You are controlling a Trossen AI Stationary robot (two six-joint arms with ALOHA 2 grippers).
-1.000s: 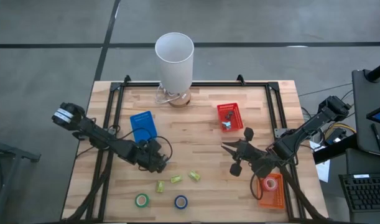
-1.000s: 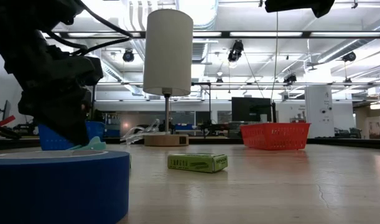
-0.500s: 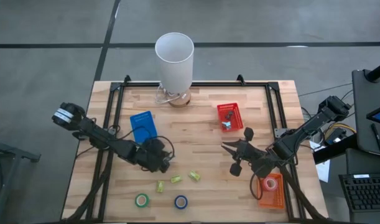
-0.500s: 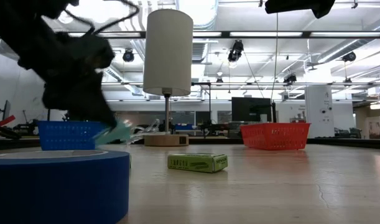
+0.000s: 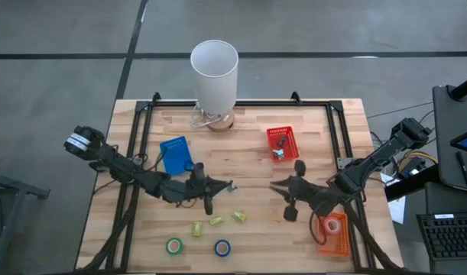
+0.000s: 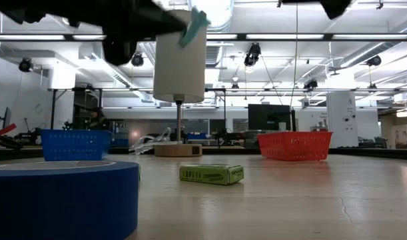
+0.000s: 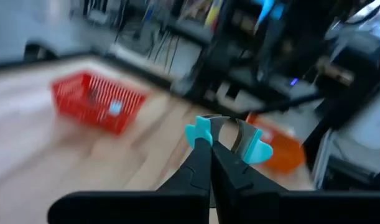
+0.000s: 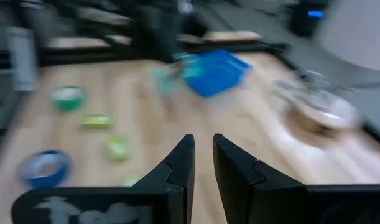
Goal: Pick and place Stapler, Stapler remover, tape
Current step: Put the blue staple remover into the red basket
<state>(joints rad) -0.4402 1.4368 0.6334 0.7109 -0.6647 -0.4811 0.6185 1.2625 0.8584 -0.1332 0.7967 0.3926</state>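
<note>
My left gripper [image 5: 216,186] is over the middle of the table, shut on the teal staple remover [image 5: 228,185], which also shows high in the low view [image 6: 193,25]. My right gripper [image 5: 279,186] hangs right of centre and faces it, its fingers a narrow gap apart [image 8: 203,149] and touching nothing. A green tape roll [image 5: 174,246] and a blue tape roll [image 5: 222,247] lie flat near the near edge. A red tape roll [image 5: 332,226] lies in the orange basket [image 5: 338,243]. A small grey-blue thing [image 5: 279,153] sits in the red basket [image 5: 281,137]. My left gripper pinches the staple remover between its two fingers by its back end [image 7: 216,149]. The teal wings [image 7: 199,132] and the metal claws [image 7: 239,134] stick out past the fingertips. The fingers lie about level and point toward the table's right. The remover is lifted clear of the table.
A blue basket [image 5: 176,155] stands left of centre, and a white lamp [image 5: 215,69] stands on its base at the far edge. Three yellow-green blocks [image 5: 216,220] lie between the grippers and the tape rolls. A black frame [image 5: 134,153] rims the table.
My left gripper has risen from the table beside the blue basket and swung toward the table's right, tipping from pointing down to about level. It has closed on the staple remover, so the remover has come up off the table and now hangs high over the middle.
</note>
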